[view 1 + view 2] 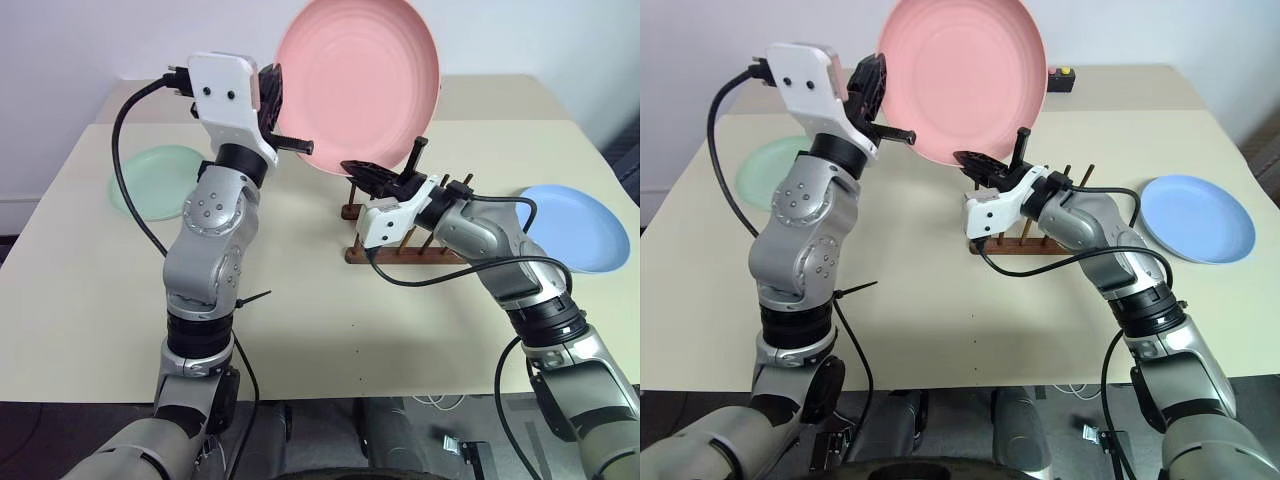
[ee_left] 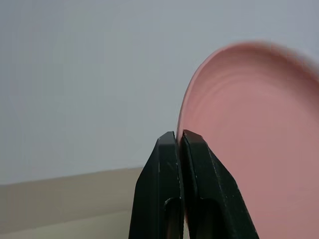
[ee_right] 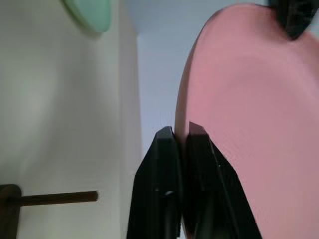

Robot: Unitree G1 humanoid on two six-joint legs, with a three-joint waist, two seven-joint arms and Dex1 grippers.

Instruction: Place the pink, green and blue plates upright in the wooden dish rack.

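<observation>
The pink plate (image 1: 358, 85) hangs upright in the air over the table's far middle. My left gripper (image 1: 279, 88) is shut on its left rim, and my right gripper (image 1: 353, 167) is shut on its lower rim. The left wrist view shows the fingertips (image 2: 172, 142) pinching the plate's edge (image 2: 259, 149); the right wrist view shows the same at the right gripper (image 3: 180, 130). The wooden dish rack (image 1: 412, 256) stands on the table just below the plate, partly hidden behind my right hand. The green plate (image 1: 150, 180) lies flat at the far left, the blue plate (image 1: 575, 225) flat at the right.
A black box with coloured buttons (image 1: 1060, 78) sits at the table's far edge behind the pink plate. A white wall rises behind the beige table (image 1: 300, 330). Black cables loop beside both arms.
</observation>
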